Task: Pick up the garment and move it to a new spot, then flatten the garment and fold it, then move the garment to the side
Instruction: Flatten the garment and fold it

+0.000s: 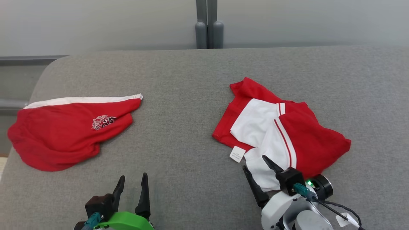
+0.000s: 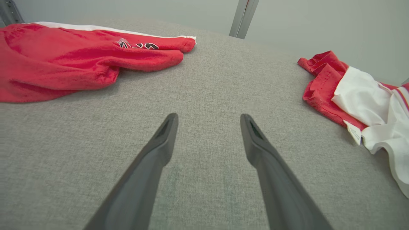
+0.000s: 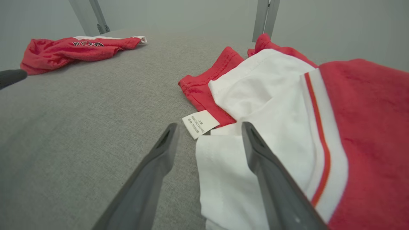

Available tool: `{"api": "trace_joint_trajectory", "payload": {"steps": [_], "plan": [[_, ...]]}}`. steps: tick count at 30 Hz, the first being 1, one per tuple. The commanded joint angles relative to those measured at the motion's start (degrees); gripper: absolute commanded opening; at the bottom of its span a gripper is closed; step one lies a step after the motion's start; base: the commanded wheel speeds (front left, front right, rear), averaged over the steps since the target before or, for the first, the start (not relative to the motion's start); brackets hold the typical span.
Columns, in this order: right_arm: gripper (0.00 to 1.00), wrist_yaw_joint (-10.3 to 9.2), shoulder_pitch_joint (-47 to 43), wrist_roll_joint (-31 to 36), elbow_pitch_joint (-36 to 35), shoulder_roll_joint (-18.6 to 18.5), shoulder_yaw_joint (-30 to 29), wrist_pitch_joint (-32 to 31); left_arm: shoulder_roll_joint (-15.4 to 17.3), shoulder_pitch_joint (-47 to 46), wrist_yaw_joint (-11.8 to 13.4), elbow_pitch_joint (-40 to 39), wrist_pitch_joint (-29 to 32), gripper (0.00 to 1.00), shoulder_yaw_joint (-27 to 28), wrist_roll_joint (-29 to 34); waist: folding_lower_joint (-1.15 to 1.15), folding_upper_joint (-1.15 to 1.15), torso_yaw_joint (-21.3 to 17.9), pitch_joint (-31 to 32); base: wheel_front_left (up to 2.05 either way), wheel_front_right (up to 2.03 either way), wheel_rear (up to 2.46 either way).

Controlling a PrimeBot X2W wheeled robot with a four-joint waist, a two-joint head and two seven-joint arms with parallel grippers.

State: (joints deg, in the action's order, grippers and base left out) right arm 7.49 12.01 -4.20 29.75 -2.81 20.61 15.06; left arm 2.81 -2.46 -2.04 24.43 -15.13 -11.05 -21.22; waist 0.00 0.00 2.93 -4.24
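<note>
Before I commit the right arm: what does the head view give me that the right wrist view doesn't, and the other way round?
Head view adds: the whole outline of the red-and-white garment, with the right gripper open at its near white edge, and the left gripper open above bare grey surface.
Right wrist view adds: the white hem lying between the open jaws, and lines of print on the label; contact I cannot tell.
Both: the red garment off to the left, the label, the posts behind.
</note>
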Motion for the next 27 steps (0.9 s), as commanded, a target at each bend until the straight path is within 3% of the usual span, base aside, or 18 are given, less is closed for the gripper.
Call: {"api": "trace_joint_trajectory", "payload": {"steps": [1,11,12,13,15,22,27], "plan": [[1.0,0.0,1.32,0.86,1.76,-0.19,0.08,0.16,0.17,-1.11,-0.06,0.27,-0.03,1.0,-0.09,-0.54,0.0,0.0,2.71,-1.26,0.0,0.0,0.0],[1.0,0.0,4.34,4.08,10.68,-0.18,-3.25,0.16,0.16,-1.65,-0.21,0.84,-0.03,1.0,-0.81,-1.85,0.0,0.0,5.72,-2.9,0.0,0.0,0.0],[0.95,0.0,4.34,4.0,10.8,-0.18,-3.49,0.16,0.16,-1.61,-0.24,0.91,-0.03,1.0,-0.86,-2.05,0.0,0.0,5.71,-2.99,0.0,0.0,0.0],[0.43,0.0,4.36,4.11,11.05,-0.19,-3.85,0.16,0.17,-1.65,-0.27,0.96,-0.03,1.0,-0.91,-2.28,0.0,0.0,5.64,-3.15,0.0,0.0,0.0],[0.0,0.0,4.38,4.16,11.54,-0.18,-4.24,0.14,0.17,-1.77,-0.31,0.97,-0.03,1.0,-0.93,-2.28,0.0,0.0,5.44,-3.35,0.0,0.0,0.0],[0.0,0.0,3.36,0.56,6.18,-0.14,-4.15,0.09,0.18,-2.04,-0.87,2.32,-0.03,1.0,-1.8,-2.09,0.0,0.0,4.02,-3.3,0.0,0.0,0.0],[0.0,0.0,2.36,-2.27,-1.5,-0.17,-4.85,0.1,0.17,-1.63,-0.99,3.58,-0.03,1.0,-2.14,-2.54,0.0,0.0,2.67,-2.41,0.0,0.0,0.0]]}}
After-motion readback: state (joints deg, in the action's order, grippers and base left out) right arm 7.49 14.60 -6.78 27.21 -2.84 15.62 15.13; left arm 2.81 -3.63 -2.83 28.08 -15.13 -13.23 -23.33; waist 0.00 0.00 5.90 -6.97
